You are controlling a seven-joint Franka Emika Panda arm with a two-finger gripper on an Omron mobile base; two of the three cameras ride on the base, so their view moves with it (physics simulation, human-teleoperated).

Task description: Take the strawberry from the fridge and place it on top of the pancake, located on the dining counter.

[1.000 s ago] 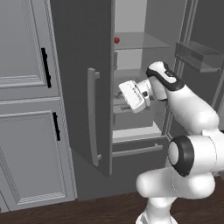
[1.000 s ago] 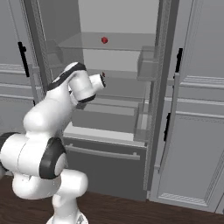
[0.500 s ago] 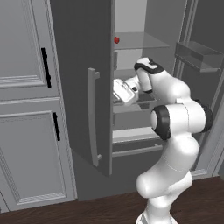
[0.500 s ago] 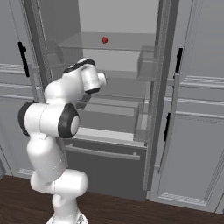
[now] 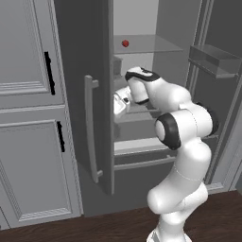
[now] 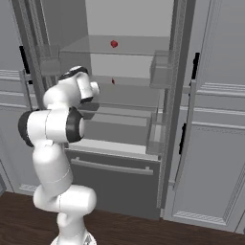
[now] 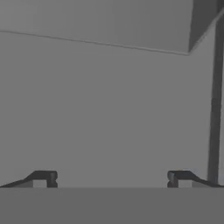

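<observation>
The fridge (image 5: 85, 56) stands with both doors swung open between pale grey panelled cabinets (image 5: 28, 118) with black handles. Its left door (image 5: 90, 123) carries a long pale bar handle (image 5: 90, 127), and the right door (image 6: 189, 129) holds clear bins on its inner side.

The strawberry (image 5: 125, 43) sits on the upper glass shelf (image 6: 139, 45), about midway between the shelf's front and back edges and roughly midway between its side edges, apart from everything else. In the right base view a smaller dark red sliver (image 6: 113, 81) shows below it, against the back wall just above the next shelf.

The white arm reaches into the fridge at the level of the middle shelves, well below the strawberry. The gripper (image 5: 118, 101) points toward the left side of the interior, close to the inner edge of the left door. In the hand view the gripper's two dark fingertips (image 7: 43, 177) stand far apart, spread wide, with nothing between them; ahead of them lies a plain grey surface.

The bottom drawer (image 6: 115, 172) of the fridge is closed, above the dark wooden floor (image 6: 143, 229).
</observation>
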